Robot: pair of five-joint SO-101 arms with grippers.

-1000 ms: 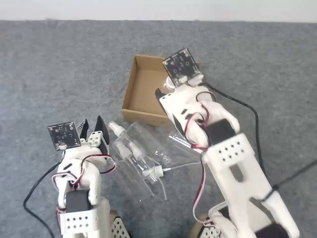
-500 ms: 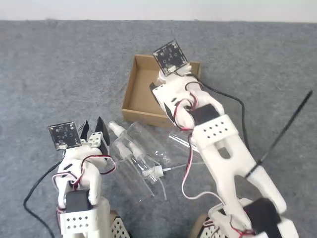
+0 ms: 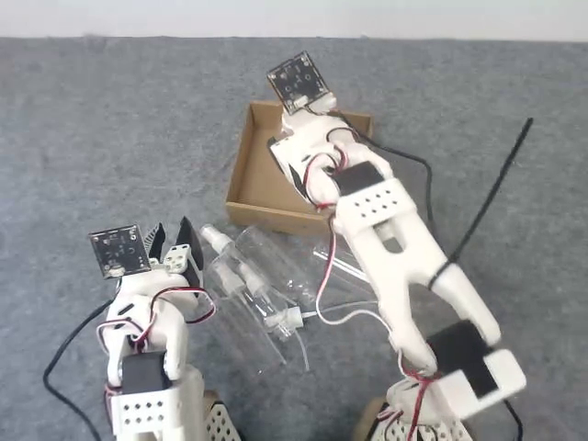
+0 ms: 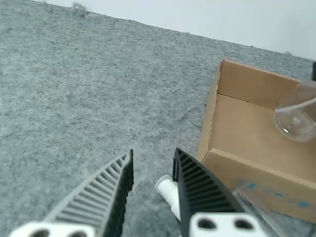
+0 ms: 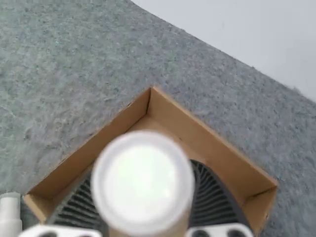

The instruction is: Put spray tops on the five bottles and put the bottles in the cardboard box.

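My right gripper (image 3: 287,167) hangs over the open cardboard box (image 3: 241,170), shut on a clear bottle (image 5: 142,178) whose round end faces the wrist camera. The ribbed fingers (image 5: 213,193) press the bottle from both sides, with the box (image 5: 210,144) below. In the left wrist view the held bottle (image 4: 296,116) floats above the box floor (image 4: 247,126). My left gripper (image 3: 175,237) hangs part open above the carpet at the near left, beside several clear bottles (image 3: 253,274) lying in front of the box. A white spray top (image 4: 168,193) lies just past its fingertips (image 4: 123,170).
A loose spray top with a thin tube (image 3: 292,322) lies among the bottles. Grey carpet (image 3: 110,138) covers the table, with free room left of and behind the box. A black cable (image 3: 487,202) trails off the right arm.
The right arm has swung left and farther out, carrying the bottle from over the box's middle toward its back left part. The left arm has kept still.
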